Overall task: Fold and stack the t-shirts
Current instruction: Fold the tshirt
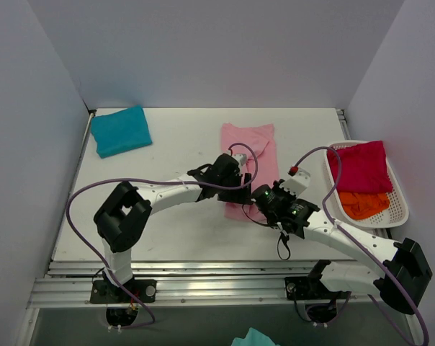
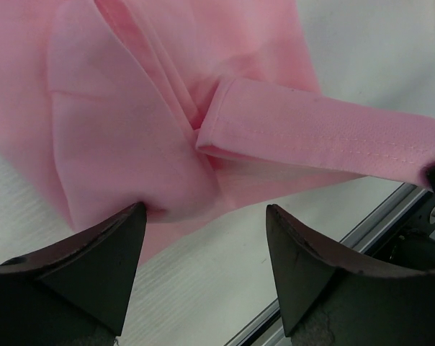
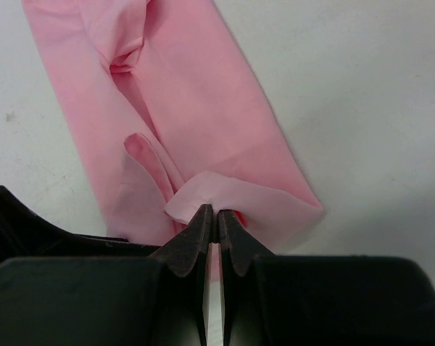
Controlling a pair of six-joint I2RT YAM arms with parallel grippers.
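A light pink t-shirt [image 1: 250, 140], folded into a long strip, lies in the middle of the table. My right gripper [image 3: 217, 211] is shut on the strip's near hem corner [image 3: 232, 194] and holds it slightly raised. In the left wrist view that lifted hem [image 2: 325, 133] stretches to the right above the cloth. My left gripper [image 2: 203, 209] hangs open just over the pink shirt's near left edge, with bare table between its fingers. The two grippers [image 1: 239, 191] [image 1: 266, 198] sit close together. A folded teal-blue t-shirt [image 1: 120, 130] lies at the far left. A magenta-red t-shirt [image 1: 361, 166] and an orange one [image 1: 363, 204] lie bunched in a basket.
The white slotted basket [image 1: 401, 209] stands at the table's right edge. Metal rails [image 1: 203, 270] run along the near edge. A scrap of teal cloth [image 1: 253, 337] shows below the table front. Grey walls close in the left, back and right sides.
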